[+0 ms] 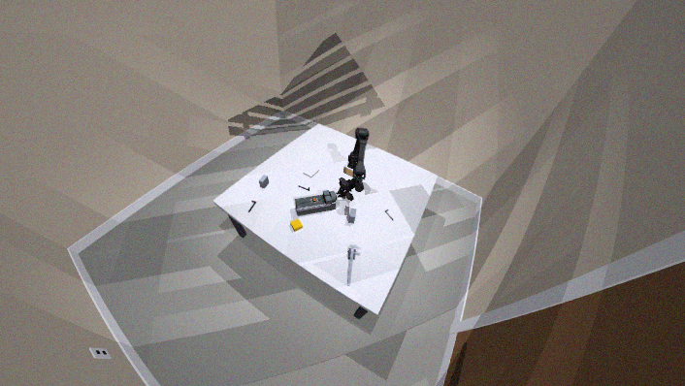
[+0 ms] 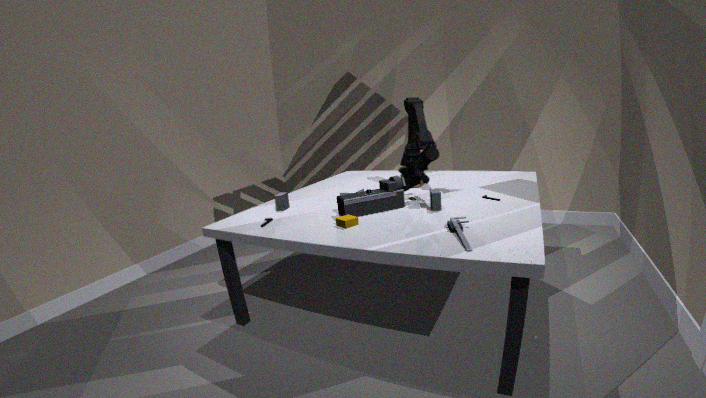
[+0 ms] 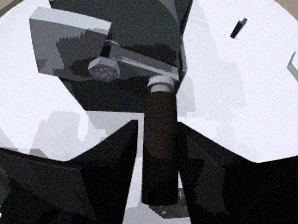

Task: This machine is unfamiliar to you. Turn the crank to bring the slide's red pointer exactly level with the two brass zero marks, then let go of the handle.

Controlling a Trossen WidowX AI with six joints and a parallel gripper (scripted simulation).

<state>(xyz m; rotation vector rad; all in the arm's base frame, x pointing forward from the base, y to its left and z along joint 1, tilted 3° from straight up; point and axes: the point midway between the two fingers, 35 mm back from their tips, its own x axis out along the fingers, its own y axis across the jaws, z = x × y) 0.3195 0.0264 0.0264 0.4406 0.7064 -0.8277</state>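
The machine [image 1: 315,208] [image 2: 375,204] is a long dark grey box. Its red pointer [image 1: 314,199] [image 2: 369,191] is a small spot on top, near mid-length; the brass zero marks are too small to make out, so I cannot tell whether they are level. The crank arm [image 3: 145,64] runs to a dark brown cylindrical handle [image 3: 160,145] with a pale collar. My gripper [image 3: 156,127] [image 1: 343,195] [image 2: 410,187] is open, with one finger on each side of the handle. A pale gap shows between the left finger and the handle, and a narrow one on the right.
A grey block [image 1: 351,215] [image 2: 435,200] stands close to the crank end. A yellow block [image 1: 296,224] [image 2: 347,221] lies beside the machine. A caliper [image 1: 349,269] [image 2: 462,236], another grey block [image 1: 263,181] [image 2: 282,201] and several small dark tools lie farther off.
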